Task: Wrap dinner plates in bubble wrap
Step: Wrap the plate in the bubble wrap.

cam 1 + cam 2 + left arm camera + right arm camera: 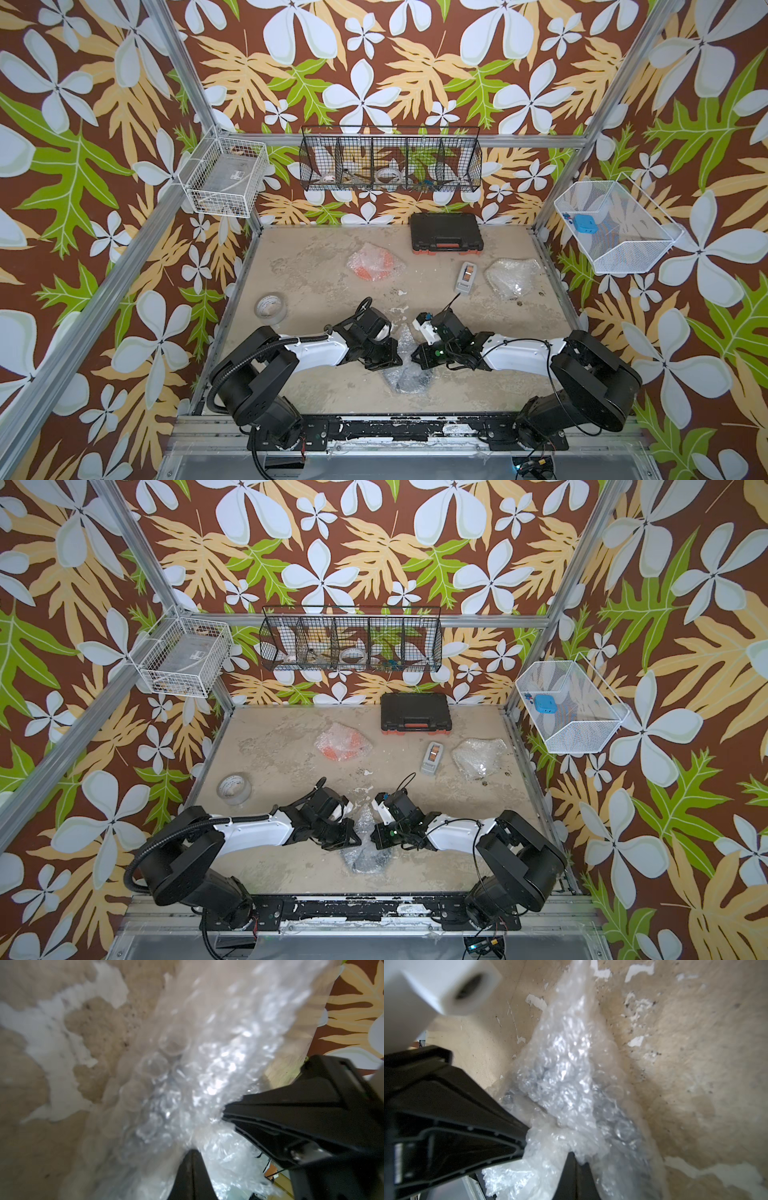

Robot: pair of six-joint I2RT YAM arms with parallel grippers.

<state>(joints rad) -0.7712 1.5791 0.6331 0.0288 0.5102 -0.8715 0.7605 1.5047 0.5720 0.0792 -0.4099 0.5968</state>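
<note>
Top views: both arms meet near the front-centre of the table (340,390). The left gripper (392,354) and right gripper (419,356) are tip to tip and close together, with a ridge of bubble wrap (405,341) standing up between them. The rest of that sheet lies on the table just nearer the bases, over a dark round shape. That is probably the black plate (409,380), but it's too murky through the plastic to be sure. The orange plate (343,742) sits wrapped mid-table, further back. A whitish wrapped bundle (478,756) lies far right. The small grey device (466,277) is between those two, the tape roll (270,306) is off to the left and well apart, and the black case (445,237) is at the back wall. Left wrist: the left gripper (192,1159) has its jaws closed, pinching the bubble wrap (207,1053); the right gripper (226,1110) bites the same sheet from the side. Right wrist: mirror picture, with the right gripper (572,1159) clamped on the bubble wrap (566,1068) and the left gripper (523,1145) nipping it just beside. The left wrist image is blurred but the grip is plain.
</note>
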